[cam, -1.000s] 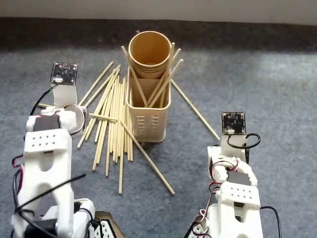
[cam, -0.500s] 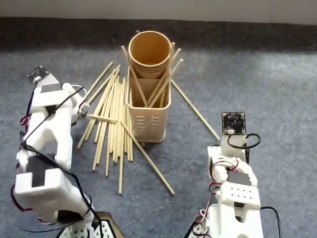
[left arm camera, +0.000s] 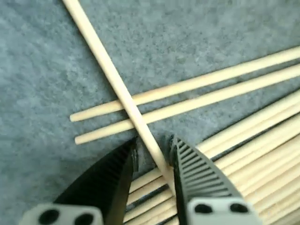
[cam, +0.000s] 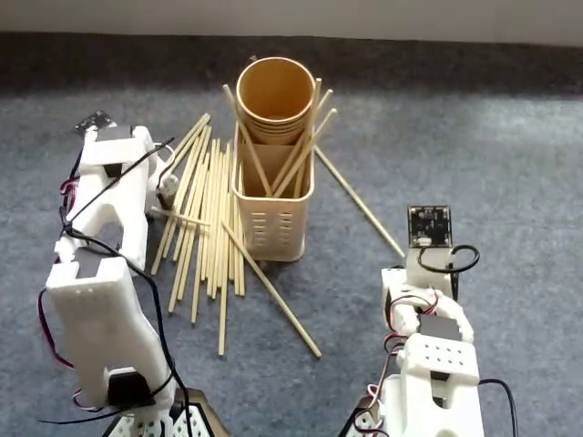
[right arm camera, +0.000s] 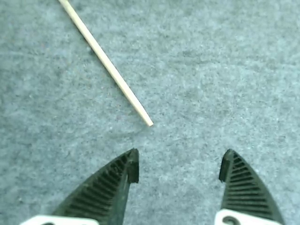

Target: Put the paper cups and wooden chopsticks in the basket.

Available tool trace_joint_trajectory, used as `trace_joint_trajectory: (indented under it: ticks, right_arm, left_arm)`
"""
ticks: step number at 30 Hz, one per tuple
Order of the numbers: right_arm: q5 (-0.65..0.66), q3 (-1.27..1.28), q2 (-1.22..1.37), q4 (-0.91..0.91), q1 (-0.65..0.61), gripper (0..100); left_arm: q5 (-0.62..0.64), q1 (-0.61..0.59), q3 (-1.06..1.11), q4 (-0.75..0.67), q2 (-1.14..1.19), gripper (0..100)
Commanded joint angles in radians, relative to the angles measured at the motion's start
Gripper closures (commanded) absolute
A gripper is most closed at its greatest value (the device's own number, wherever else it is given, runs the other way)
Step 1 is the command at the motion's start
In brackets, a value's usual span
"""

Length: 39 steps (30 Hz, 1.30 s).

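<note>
A cream basket [cam: 273, 214] stands mid-table holding stacked paper cups [cam: 275, 91] and several upright chopsticks. A pile of wooden chopsticks [cam: 209, 228] lies to its left. My left gripper [cam: 166, 196] hangs over the pile's left edge. Seen from the left wrist, this gripper [left arm camera: 153, 147] is narrowly open, one finger on each side of a chopstick [left arm camera: 112, 79] that lies crosswise on the others. My right gripper [right arm camera: 180, 164] is wide open over bare carpet, just short of the tip of a lone chopstick [right arm camera: 105, 63], which lies right of the basket [cam: 364, 209].
One long chopstick [cam: 273, 291] lies diagonally in front of the basket. The grey carpet [cam: 510, 182] stretches to the right. The right arm's body [cam: 433, 355] stands at the near right edge, the left arm's [cam: 100, 309] at the near left.
The left arm has moved down, bringing its gripper onto the left edge of the pile. The right arm has kept still.
</note>
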Motion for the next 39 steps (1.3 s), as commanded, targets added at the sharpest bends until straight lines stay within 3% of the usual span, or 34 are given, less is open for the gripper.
trace_joint_trajectory:
  ticks: [1, 7, 11, 16, 19, 23, 26, 32, 39]
  right_arm:
    - [0.012, -0.002, -0.018, -0.018, -0.007, 72.1]
    - [0.012, -0.002, -0.018, -0.018, -0.007, 72.1]
    - [0.012, -0.002, -0.018, -0.018, -0.007, 72.1]
    - [0.012, -0.002, -0.018, -0.018, -0.007, 72.1]
    - [0.012, -0.002, -0.018, -0.018, -0.007, 72.1]
    - [0.012, -0.002, -0.018, -0.018, -0.007, 72.1]
    - [0.012, -0.002, -0.018, -0.018, -0.002, 72.1]
    - [0.009, -0.082, -0.008, -0.012, -0.002, 72.1]
    - [0.008, -0.387, 0.087, 0.15, -0.082, 72.1]
  left_arm:
    - [0.006, 0.036, -0.099, 0.161, -0.005, 86]
    - [-0.055, 0.085, -0.041, 0.213, -0.007, 100]
    - [-0.247, 0.131, -0.044, 0.221, -0.013, 100]
    - [-0.628, 0.16, -0.085, 0.221, -0.01, 99]
    - [-0.798, 0.15, -0.102, 0.229, -0.01, 93]
    - [-0.921, 0.142, -0.151, 0.252, -0.007, 77]
    - [-0.925, 0.137, -0.183, 0.262, -0.007, 69]
    - [-0.818, 0.153, -0.189, 0.256, -0.007, 69]
    - [-0.862, 0.137, -0.174, 0.227, -0.001, 69]
